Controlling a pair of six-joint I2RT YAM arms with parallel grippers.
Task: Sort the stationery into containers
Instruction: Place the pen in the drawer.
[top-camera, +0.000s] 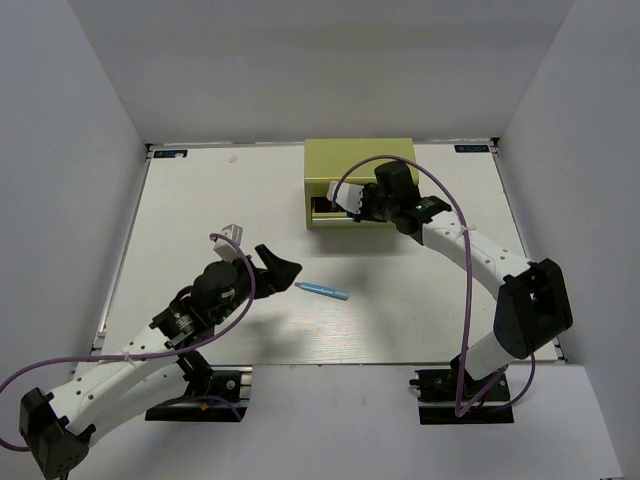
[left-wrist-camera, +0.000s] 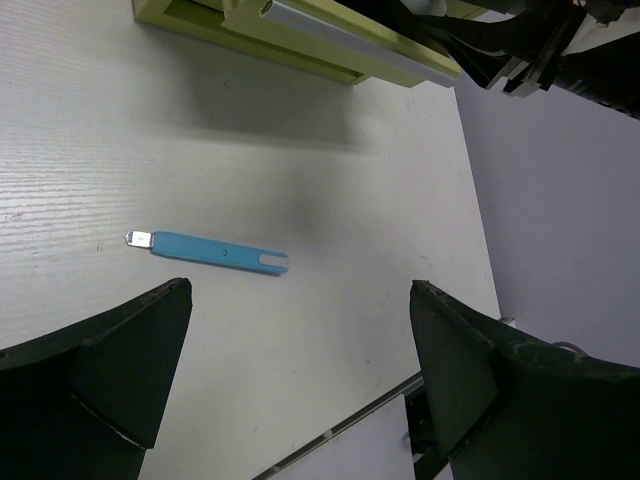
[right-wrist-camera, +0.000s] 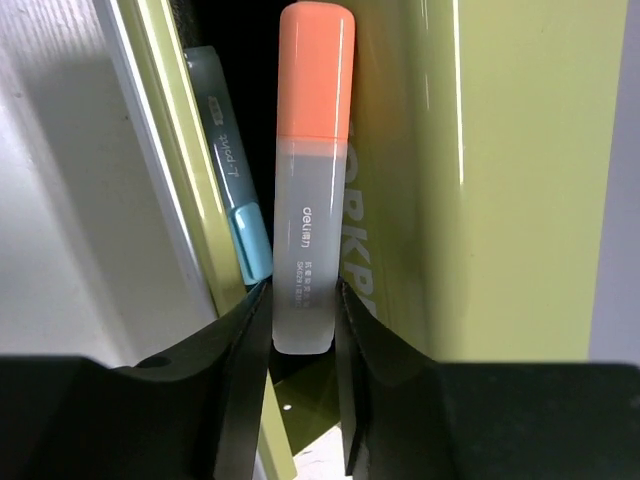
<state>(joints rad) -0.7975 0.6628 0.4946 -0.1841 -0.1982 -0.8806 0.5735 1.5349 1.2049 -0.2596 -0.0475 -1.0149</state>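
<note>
Right wrist view: right gripper (right-wrist-camera: 300, 310) clamped on orange-capped highlighter (right-wrist-camera: 313, 180) at open drawer (right-wrist-camera: 185, 150) of green box (right-wrist-camera: 500, 180); blue marker (right-wrist-camera: 235, 190) lies inside | step: stowing; next likely: ease in, release | left gripper (left-wrist-camera: 298, 300) apart above blue stick (left-wrist-camera: 210, 250) on bench (left-wrist-camera: 100, 120) | text: "deli" on barrel; box embossing partly "ORKP"

The brand name "deli" runs in white down the clear barrel of the orange-capped highlighter (right-wrist-camera: 303, 215), above fine print too small to read. Embossed letters on the olive-green box (right-wrist-camera: 500, 180) beside it are partly hidden and appear to read "ORK". White lettering on the light blue marker (right-wrist-camera: 232, 170) and the dark corner stickers (top-camera: 170, 153) on the table (top-camera: 200, 300) are illegible.
</note>
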